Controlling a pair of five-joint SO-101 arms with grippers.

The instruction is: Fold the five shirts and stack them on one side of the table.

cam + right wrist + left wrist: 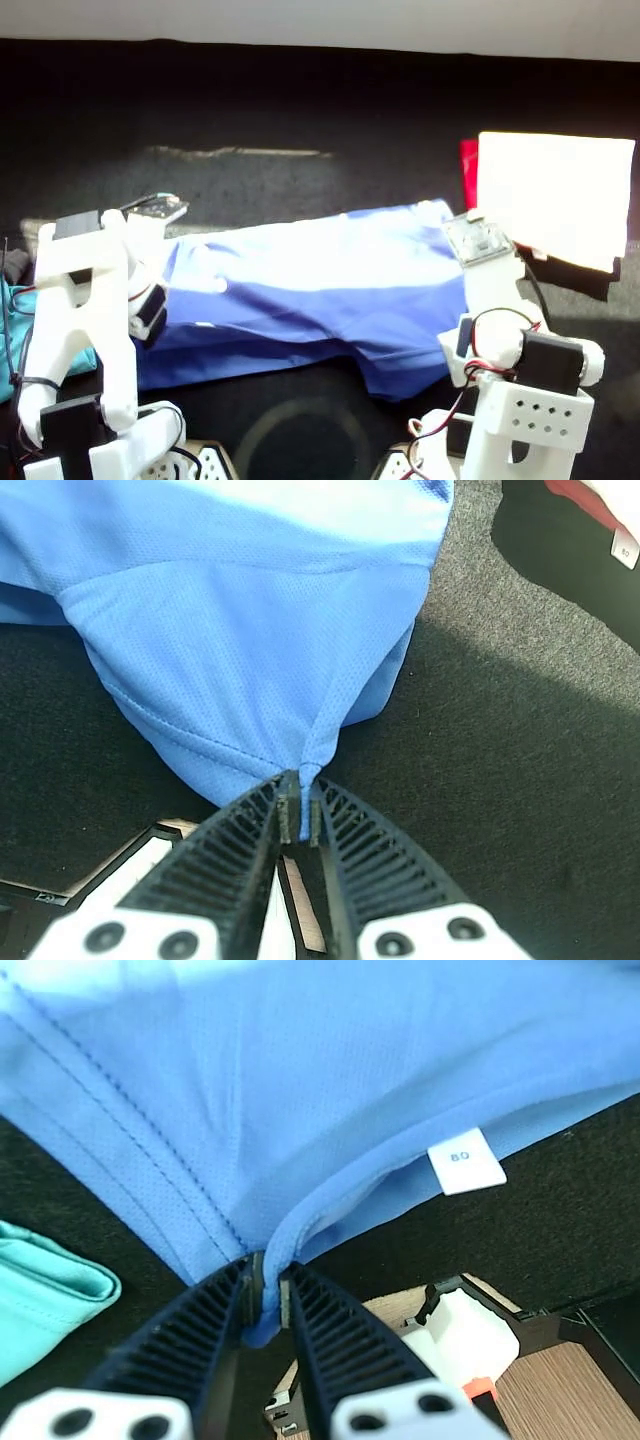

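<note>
**A:** What lies at the table's left edge?

**B:** A teal shirt (40,1285), folded by the look of it. Just beside it is the left gripper (268,1285), its jaws pinched on the hem of the blue shirt (320,290), near the white tag (466,1162).

**A:** And the blue shirt itself?

**B:** It is spread across the middle of the table (300,120), toward the front edge, and held at both ends. The right gripper (298,808) is clamped on a gathered fold at the far end.

**A:** What could go wrong?

**B:** Each pinch takes only a thin bite of cloth at the fingertips. If the arms pull apart or lift unevenly, I'd expect one end to slip free and the fold to land skewed. A dragged end might also disturb the teal shirt, or the pile near the right edge.

**A:** What's in that pile?

**B:** A white piece (555,195) on top, with a red piece (467,170) and a black piece (590,275) at its edges. Whether all are shirts I can't tell.

**A:** Any bins or trays?

**B:** Everything lies straight on the table.
</note>
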